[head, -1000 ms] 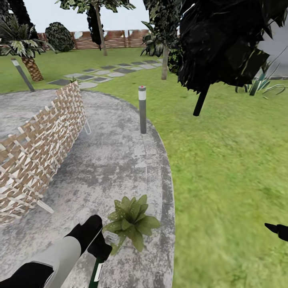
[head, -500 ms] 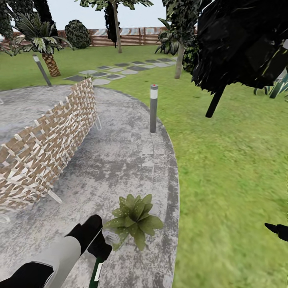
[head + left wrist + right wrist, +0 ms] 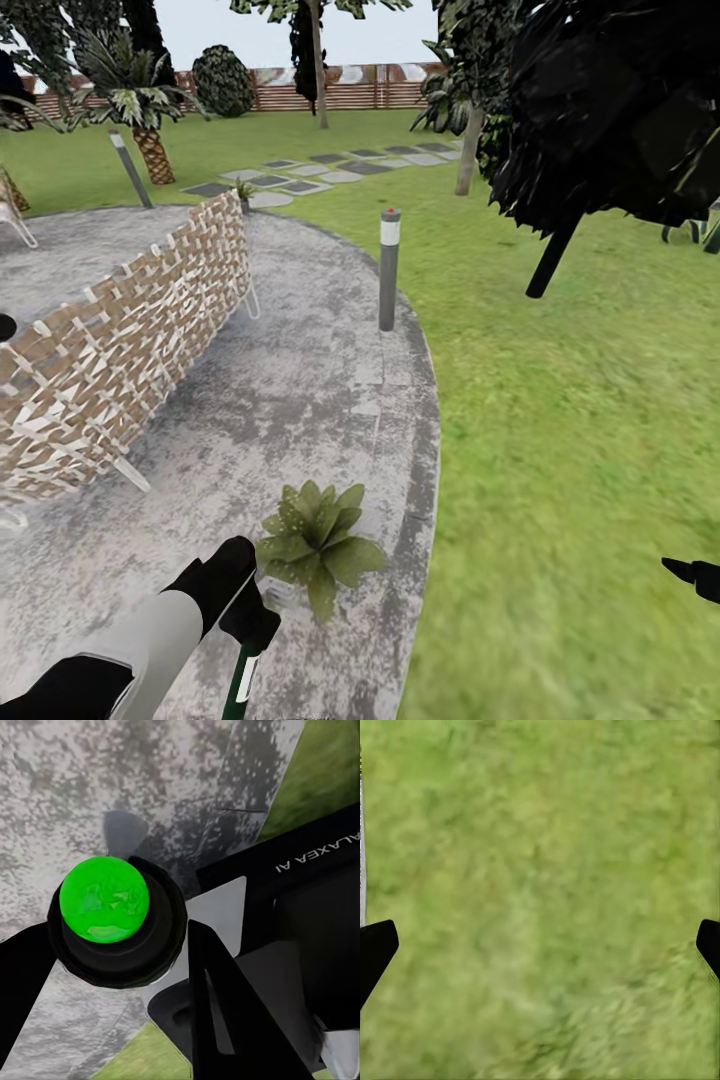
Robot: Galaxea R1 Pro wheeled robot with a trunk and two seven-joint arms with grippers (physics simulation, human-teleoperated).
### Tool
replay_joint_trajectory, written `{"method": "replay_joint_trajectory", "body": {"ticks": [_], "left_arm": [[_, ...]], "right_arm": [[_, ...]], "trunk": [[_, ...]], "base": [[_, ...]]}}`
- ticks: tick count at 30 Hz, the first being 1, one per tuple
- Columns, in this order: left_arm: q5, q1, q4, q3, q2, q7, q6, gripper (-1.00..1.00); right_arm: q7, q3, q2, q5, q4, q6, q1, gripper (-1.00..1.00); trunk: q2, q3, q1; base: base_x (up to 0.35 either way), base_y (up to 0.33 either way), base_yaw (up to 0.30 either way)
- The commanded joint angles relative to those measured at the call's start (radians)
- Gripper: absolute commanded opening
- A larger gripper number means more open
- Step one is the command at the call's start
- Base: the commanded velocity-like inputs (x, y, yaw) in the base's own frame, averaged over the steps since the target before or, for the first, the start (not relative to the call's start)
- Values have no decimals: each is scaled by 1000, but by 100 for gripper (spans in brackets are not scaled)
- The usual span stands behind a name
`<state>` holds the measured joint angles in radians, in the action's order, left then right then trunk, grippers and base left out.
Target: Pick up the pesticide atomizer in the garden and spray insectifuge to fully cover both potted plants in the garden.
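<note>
Meanwhile the head cam has swung left vs 0.5 s ago: more wicker screen (image 3: pixel 120 340) and patio (image 3: pixel 300 400) show, while the left gripper (image 3: pixel 250 625) stays at 7 o'clock, pinching the pesticide atomizer (image 3: pixel 240 682), just beside the potted plant (image 3: pixel 318 540). The left wrist cam adds the atomizer's bright green top (image 3: pixel 105 898) clamped between black fingers (image 3: pixel 225 1020) over paving. The right wrist cam shows the right gripper (image 3: pixel 540 945) spread wide over lawn (image 3: pixel 547 870); the head cam has it at 4 o'clock.
</note>
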<state>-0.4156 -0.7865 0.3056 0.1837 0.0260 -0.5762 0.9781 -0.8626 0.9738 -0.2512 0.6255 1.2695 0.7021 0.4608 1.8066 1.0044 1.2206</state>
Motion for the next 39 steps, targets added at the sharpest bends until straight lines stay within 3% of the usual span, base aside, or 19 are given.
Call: {"method": "replay_joint_trajectory", "body": {"ticks": [1, 17, 21, 30, 39], "left_arm": [[-11, -1, 1, 2, 0, -10, 2, -100], [-8, -1, 10, 1, 1, -10, 2, -100], [-5, -1, 51, 1, 1, -10, 3, -100], [-3, 0, 57, 3, 2, -10, 5, -100], [-4, -1, 57, 3, 19, -10, 5, -100]], "right_arm": [[-10, 2, 0, 10, 1, 2, 1, 100], [-9, 2, 0, 10, 0, 1, 1, 100], [-10, 2, 0, 10, -1, 0, 1, 100], [-10, 2, 0, 10, -2, 0, 1, 100], [-9, 1, 0, 10, -2, 0, 1, 100]], "trunk": [[0, 1, 0], [0, 12, 0], [0, 12, 0], [0, 14, 0], [0, 21, 0]], "base": [[0, -117, 224], [51, -60, 224], [235, -231, 70], [111, -147, 50], [-57, -152, 230]]}}
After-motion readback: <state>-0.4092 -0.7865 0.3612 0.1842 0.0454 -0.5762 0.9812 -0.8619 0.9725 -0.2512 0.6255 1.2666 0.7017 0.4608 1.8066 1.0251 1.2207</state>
